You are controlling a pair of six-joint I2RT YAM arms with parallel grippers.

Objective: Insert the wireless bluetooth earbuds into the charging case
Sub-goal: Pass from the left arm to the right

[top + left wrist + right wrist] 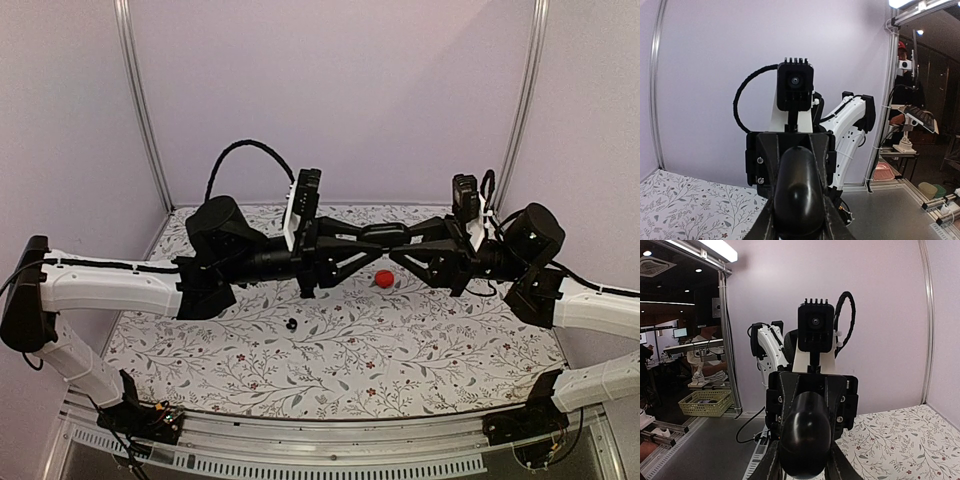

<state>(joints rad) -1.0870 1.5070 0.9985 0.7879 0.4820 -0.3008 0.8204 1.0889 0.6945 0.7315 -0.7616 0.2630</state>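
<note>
**The left arm holds the charging case (385,233) in the air between the grippers, over the middle of the counter (400,370).**
The left gripper (366,239) has its jaws clamped on one end and the right gripper has its jaws still part open around the other, probably to work the lid open. One earbud (291,324) waits unobstructed nearer the front edge, and a red disc (384,278) lies below the grippers.

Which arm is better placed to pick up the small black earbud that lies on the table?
Left, probably. The earbud lies left of centre, nearer the left gripper; the right gripper could hold the charging case alone.
</note>
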